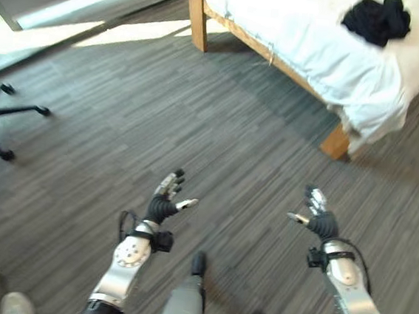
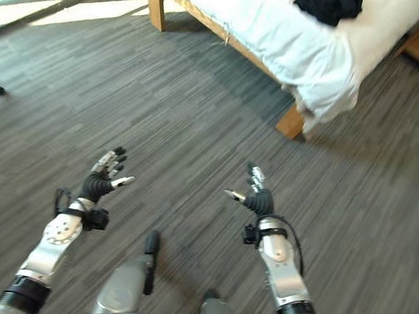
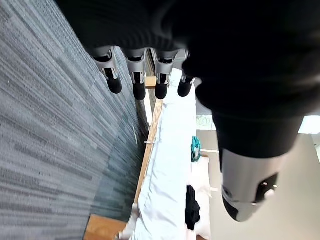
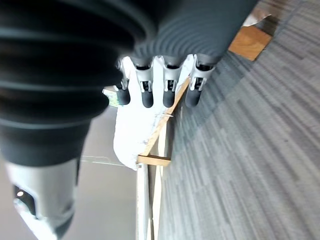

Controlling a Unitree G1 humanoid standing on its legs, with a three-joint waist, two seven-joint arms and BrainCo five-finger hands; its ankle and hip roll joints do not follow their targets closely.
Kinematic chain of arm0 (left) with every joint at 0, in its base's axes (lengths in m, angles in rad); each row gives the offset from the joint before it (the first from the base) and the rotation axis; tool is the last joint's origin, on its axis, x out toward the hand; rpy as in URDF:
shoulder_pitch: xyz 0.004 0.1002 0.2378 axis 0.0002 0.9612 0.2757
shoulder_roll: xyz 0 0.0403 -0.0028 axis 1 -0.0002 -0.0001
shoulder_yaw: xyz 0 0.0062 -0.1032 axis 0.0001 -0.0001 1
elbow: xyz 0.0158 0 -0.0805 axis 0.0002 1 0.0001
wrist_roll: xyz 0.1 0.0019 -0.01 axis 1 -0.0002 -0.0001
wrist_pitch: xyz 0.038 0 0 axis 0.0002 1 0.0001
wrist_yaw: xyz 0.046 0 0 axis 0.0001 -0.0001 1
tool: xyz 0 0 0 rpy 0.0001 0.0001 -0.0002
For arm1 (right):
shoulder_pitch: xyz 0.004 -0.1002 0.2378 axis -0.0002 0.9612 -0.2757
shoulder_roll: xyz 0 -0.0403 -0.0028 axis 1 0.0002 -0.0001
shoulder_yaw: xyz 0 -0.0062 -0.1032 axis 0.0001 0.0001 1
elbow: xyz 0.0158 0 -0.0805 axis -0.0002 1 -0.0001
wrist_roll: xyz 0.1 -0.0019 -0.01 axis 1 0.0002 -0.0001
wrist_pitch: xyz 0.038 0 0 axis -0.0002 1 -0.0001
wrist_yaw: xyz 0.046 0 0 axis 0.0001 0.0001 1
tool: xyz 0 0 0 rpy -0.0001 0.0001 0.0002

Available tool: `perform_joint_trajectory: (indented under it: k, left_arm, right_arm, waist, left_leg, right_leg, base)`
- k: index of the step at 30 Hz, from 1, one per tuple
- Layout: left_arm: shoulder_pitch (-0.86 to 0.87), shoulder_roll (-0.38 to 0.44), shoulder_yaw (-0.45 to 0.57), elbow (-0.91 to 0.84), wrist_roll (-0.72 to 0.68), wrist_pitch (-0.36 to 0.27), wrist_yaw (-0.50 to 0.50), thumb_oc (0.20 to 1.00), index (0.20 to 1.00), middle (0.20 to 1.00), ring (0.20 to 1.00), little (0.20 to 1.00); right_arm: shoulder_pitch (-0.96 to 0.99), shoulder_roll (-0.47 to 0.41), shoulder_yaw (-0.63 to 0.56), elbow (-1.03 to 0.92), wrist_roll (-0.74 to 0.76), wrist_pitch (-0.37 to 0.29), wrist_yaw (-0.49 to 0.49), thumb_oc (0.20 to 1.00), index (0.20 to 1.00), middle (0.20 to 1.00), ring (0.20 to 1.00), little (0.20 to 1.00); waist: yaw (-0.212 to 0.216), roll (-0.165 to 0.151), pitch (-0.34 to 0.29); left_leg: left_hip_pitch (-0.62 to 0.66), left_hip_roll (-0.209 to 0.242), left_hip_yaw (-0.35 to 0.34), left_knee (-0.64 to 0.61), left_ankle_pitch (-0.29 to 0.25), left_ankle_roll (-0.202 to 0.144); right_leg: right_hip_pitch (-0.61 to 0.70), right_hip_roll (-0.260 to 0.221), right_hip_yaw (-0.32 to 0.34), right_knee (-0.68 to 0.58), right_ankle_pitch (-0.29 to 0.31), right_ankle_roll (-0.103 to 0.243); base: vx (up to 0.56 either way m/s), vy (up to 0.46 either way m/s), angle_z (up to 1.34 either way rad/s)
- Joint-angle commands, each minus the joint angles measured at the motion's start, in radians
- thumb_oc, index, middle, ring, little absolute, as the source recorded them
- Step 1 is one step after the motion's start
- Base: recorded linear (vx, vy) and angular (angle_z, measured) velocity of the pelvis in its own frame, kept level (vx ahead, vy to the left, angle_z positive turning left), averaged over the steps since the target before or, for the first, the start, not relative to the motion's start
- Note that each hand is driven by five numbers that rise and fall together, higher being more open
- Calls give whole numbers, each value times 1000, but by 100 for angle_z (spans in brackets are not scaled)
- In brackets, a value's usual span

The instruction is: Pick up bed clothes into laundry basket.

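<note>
Clearly the task stands at its approach step, with nothing yet picked up. Both hands are held out over the grey plank floor (image 1: 220, 121), well short of the bed. The left hand (image 1: 165, 203) has its fingers straight and spread with the thumb apart, grasping nothing; the left wrist view shows the same row of extended dark-tipped fingers (image 3: 136, 85) with the bed past them. The right hand (image 1: 318, 218) mirrors it, fingers (image 4: 148, 92) relaxed and empty.

The task's thing, a crumpled black garment (image 1: 377, 19), lies on top of the white sheet (image 1: 317, 41) near the foot end of the wooden-framed bed (image 1: 200, 24), well apart from both hands. In the left wrist view a small teal item (image 3: 195, 148) sits further up the bed beside the mattress edge; it may be another piece of clothing, though it is too small to tell.

A black swivel-chair base (image 1: 1, 118) stands on the floor off to the left, clear of the route. A person's shoe (image 1: 15, 305) shows at the lower left.

The next move, as I judge it, calls for walking forward to the bed corner until the black garment is within reach, then lowering one hand onto it and closing round the cloth.
</note>
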Motion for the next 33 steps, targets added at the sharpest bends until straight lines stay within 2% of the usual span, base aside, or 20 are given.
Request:
perform_joint_trajectory:
  k: [1,3,5,7,8,9,10,12,13,14,15,17,19,21,22,24,26,28,31,33]
  left_arm:
    - [-36,5,-8,-59,53,-29,-11,1000,1000,1000,1000,1000]
    - [-52,19,-2,-50,56,-29,-3,1000,1000,1000,1000,1000]
    - [-69,30,-4,-35,64,-23,-6,1000,1000,1000,1000,1000]
    - [-93,33,-10,-19,62,-26,-11,1000,1000,1000,1000,1000]
    - [-119,40,-27,-2,61,-30,-27,1000,1000,1000,1000,1000]
    - [-126,37,-40,7,56,-31,-29,1000,1000,1000,1000,1000]
    - [-147,34,-50,24,54,-30,-29,1000,1000,1000,1000,1000]
    - [-149,22,-60,42,64,-26,-26,1000,1000,1000,1000,1000]
    - [-142,10,-61,45,63,-28,-25,1000,1000,1000,1000,1000]
    - [-141,9,-61,45,63,-28,-25,1000,1000,1000,1000,1000]
    - [-130,-1,-73,38,56,-31,-42,1000,1000,1000,1000,1000]
    - [-107,-9,-78,20,51,-35,-56,1000,1000,1000,1000,1000]
    - [-105,-17,-89,14,34,-38,-60,1000,1000,1000,1000,1000]
    - [-131,-22,-100,-7,7,-38,-56,1000,1000,1000,1000,1000]
    - [-144,-23,-105,-21,4,-43,-52,1000,1000,1000,1000,1000]
    - [-173,-33,-117,-25,13,-45,-40,1000,1000,1000,1000,1000]
    - [-189,-45,-119,-21,7,-48,-39,1000,1000,1000,1000,1000]
    - [-193,-51,-122,-22,2,-54,-40,1000,1000,1000,1000,1000]
    - [-198,-68,-132,-12,7,-48,-34,1000,1000,1000,1000,1000]
    - [-197,-76,-135,-17,12,-50,-26,1000,1000,1000,1000,1000]
  right_arm:
    - [-25,-57,-45,-53,-8,-37,17,1000,1000,1000,1000,1000]
    - [-38,-56,-37,-64,-5,-38,23,1000,1000,1000,1000,1000]
    - [-40,-60,-37,-82,-19,-38,24,1000,1000,1000,1000,1000]
    - [-29,-72,-48,-87,-22,-37,30,1000,1000,1000,1000,1000]
    - [-3,-87,-74,-85,-18,-39,26,1000,1000,1000,1000,1000]
    - [10,-88,-82,-88,-16,-35,26,1000,1000,1000,1000,1000]
    - [30,-83,-103,-88,-18,-35,20,1000,1000,1000,1000,1000]
    - [54,-71,-112,-94,-26,-29,27,1000,1000,1000,1000,1000]
    - [74,-65,-114,-102,-34,-26,31,1000,1000,1000,1000,1000]
    - [74,-65,-114,-102,-34,-26,31,1000,1000,1000,1000,1000]
    - [101,-59,-115,-106,-40,-21,44,1000,1000,1000,1000,1000]
    - [116,-67,-115,-96,-35,-21,56,1000,1000,1000,1000,1000]
    - [95,-79,-92,-70,-16,-27,66,1000,1000,1000,1000,1000]
    - [64,-97,-71,-46,-1,-24,60,1000,1000,1000,1000,1000]
    - [55,-102,-64,-42,8,-24,52,1000,1000,1000,1000,1000]
    - [24,-118,-56,-28,11,-17,42,1000,1000,1000,1000,1000]
    - [7,-127,-59,-19,4,-17,38,1000,1000,1000,1000,1000]
    - [-2,-135,-56,-13,-1,-20,33,1000,1000,1000,1000,1000]
    - [2,-140,-58,-1,-19,-20,23,1000,1000,1000,1000,1000]
    - [0,-137,-57,13,-24,-19,8,1000,1000,1000,1000,1000]
  waist:
    - [-44,67,-55]
    - [-92,119,-37]
    - [-131,147,-26]
    - [-164,157,-20]
    - [-199,171,-19]
    - [-216,178,-29]
    - [-252,199,-29]
    - [-295,225,-30]
    - [-313,237,-29]
    - [-313,239,-27]
    - [-334,231,-55]
    - [-360,254,-67]
    - [-369,265,-63]
    - [-362,226,-41]
    - [-350,194,-29]
    - [-317,156,3]
    - [-300,142,9]
    - [-286,155,4]
    - [-240,182,3]
    - [-202,174,7]
  left_leg:
    - [43,63,-55,-268,117,-2]
    - [106,126,-86,-269,108,-29]
    - [144,137,-96,-270,106,-34]
    - [179,105,-102,-278,86,-29]
    - [222,79,-135,-278,27,-29]
    - [249,67,-145,-278,-1,-31]
    - [298,101,-182,-278,-45,-76]
    - [381,142,-212,-278,-91,-111]
    - [436,164,-214,-275,-126,-126]
    - [438,166,-214,-275,-126,-126]
    - [506,170,-214,-259,-179,-149]
    - [556,221,-219,-215,-190,-187]
    - [516,253,-230,-67,-81,-201]
    - [375,224,-286,229,19,-170]
    - [312,186,-318,337,11,-147]
    - [188,99,-315,468,-73,-119]
    - [137,71,-272,396,-97,-108]
    - [116,84,-233,204,-91,-89]
    - [80,103,-193,-161,65,-84]
    - [3,122,-176,-271,86,-78]
  right_leg:
    - [252,294,-130,76,341,97]
    - [120,355,-209,253,391,97]
    - [63,323,-220,258,391,97]
    - [16,275,-166,137,353,97]
    - [-72,136,-170,-47,300,97]
    - [-100,76,-178,-126,305,89]
    - [-195,-90,-157,-235,404,89]
    - [-249,-211,-163,-308,510,97]
    - [-261,-229,-177,-321,530,97]
    - [-258,-228,-179,-322,530,97]
    - [-254,-200,-212,-328,519,97]
    - [-222,-150,-224,-324,517,97]
    - [-187,-106,-232,-314,505,97]
    - [-149,-102,-219,-287,454,81]
    - [-129,-103,-213,-280,437,48]
    - [-66,-88,-186,-292,408,17]
    - [-30,-73,-157,-303,389,11]
    - [3,-40,-151,-305,350,3]
    - [106,31,-158,-322,277,-13]
    - [171,54,-172,-320,236,-24]
  base:
    - [472,-99,-45]
    - [461,-80,-18]
    - [484,137,3]
    - [665,262,-2]
    - [843,253,12]
    - [1131,-34,37]
    - [922,-227,80]
    - [895,-303,185]
    - [532,-172,137]
    - [730,-214,35]
    - [581,-169,20]
    - [612,-205,64]
    - [391,-178,71]
    - [373,-308,-23]
    - [357,-367,-33]
    - [342,-259,-12]
    - [383,-40,-45]
    - [436,82,-53]
    - [575,126,-34]
    - [586,102,-23]
